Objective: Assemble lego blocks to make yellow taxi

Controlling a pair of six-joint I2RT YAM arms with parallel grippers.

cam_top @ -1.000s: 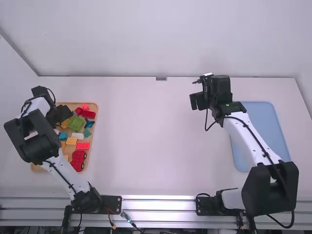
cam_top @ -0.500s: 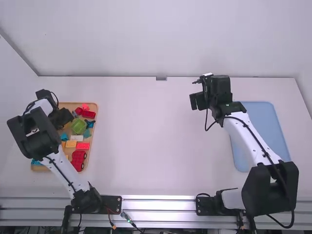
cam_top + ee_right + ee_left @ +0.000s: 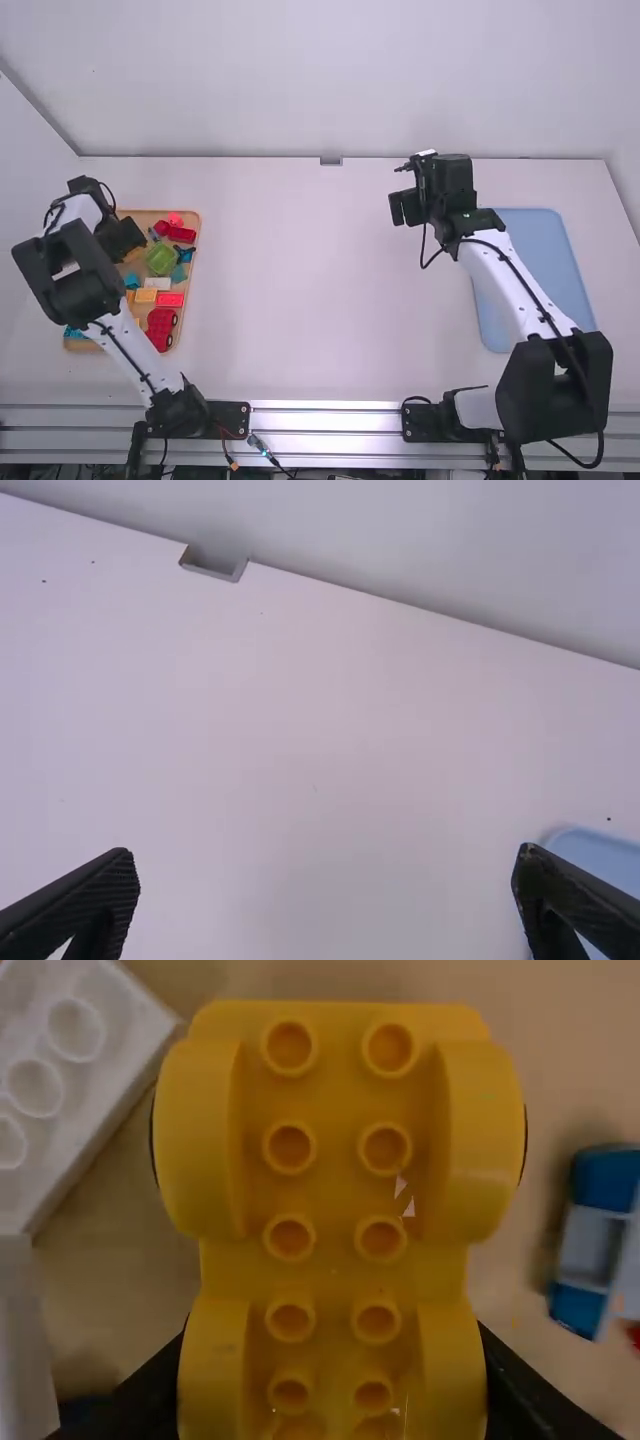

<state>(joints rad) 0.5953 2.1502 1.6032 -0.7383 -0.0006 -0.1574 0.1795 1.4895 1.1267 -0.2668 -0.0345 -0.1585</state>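
Seen from above as a clock face, the white counter (image 3: 320, 330) has a wooden tray (image 3: 142, 216) of lego blocks at nine o'clock. The left hand (image 3: 124, 236) is above the tray, toward its twelve o'clock side. Its wrist view shows its two fingers gripping a yellow wheeled lego base (image 3: 335, 1185), studs facing the camera. In the tray, a green block (image 3: 161, 258) sits toward two o'clock and a red wheeled base (image 3: 160, 328) toward five. The right hand (image 3: 399, 208), fingers spread wide with nothing between them, is toward the counter's one o'clock; a blue tray (image 3: 545, 265) lies at three.
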